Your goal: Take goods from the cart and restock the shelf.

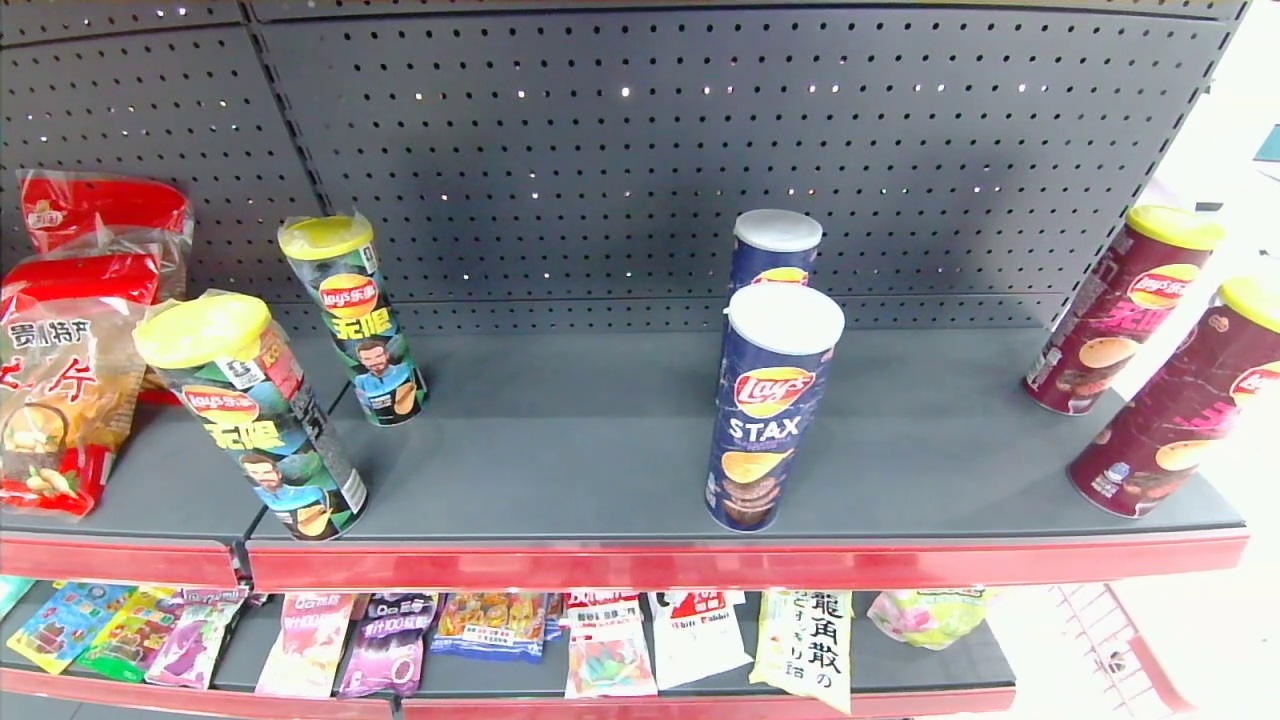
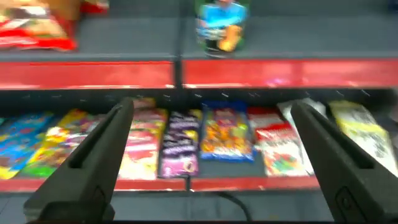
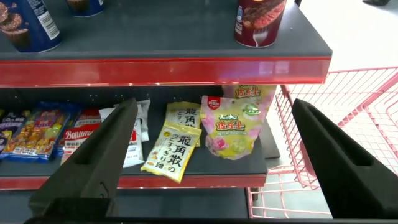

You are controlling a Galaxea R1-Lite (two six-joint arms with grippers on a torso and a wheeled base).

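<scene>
Both arms are low in front of the shelf (image 1: pixel 600 440), and neither one is carrying anything. The left gripper (image 2: pixel 211 109) has its jaws spread wide with nothing between them. It faces the lower tier, where a row of bright snack packets (image 2: pixel 205 140) lies flat behind the red edge strip (image 2: pixel 261 73). The right gripper (image 3: pixel 214 104) is spread just as wide and is just as empty. It is aimed at the right end of that same tier, at a yellow packet (image 3: pixel 173 152) and a pale green pouch (image 3: pixel 236 124) lying next to each other.

On the upper board the chip cans stand in pairs, front and back. Two green cans are on the left, the front green can (image 1: pixel 255 420) at the lip and the rear green can (image 1: pixel 358 320) nearer the pegboard. In the middle, the front blue can (image 1: pixel 765 410) stands upright with the rear blue can (image 1: pixel 775 250) close behind it. On the right are two maroon cans, one (image 1: pixel 1120 310) near the back and the other (image 1: pixel 1180 410) at the front corner. Red snack bags (image 1: pixel 60 380) are stacked at the far left. Between the groups the board shows wide grey stretches.

The pink wire cart (image 3: pixel 367 118) sits just beside the shelf's right end, down low. What lies inside it I cannot tell.
</scene>
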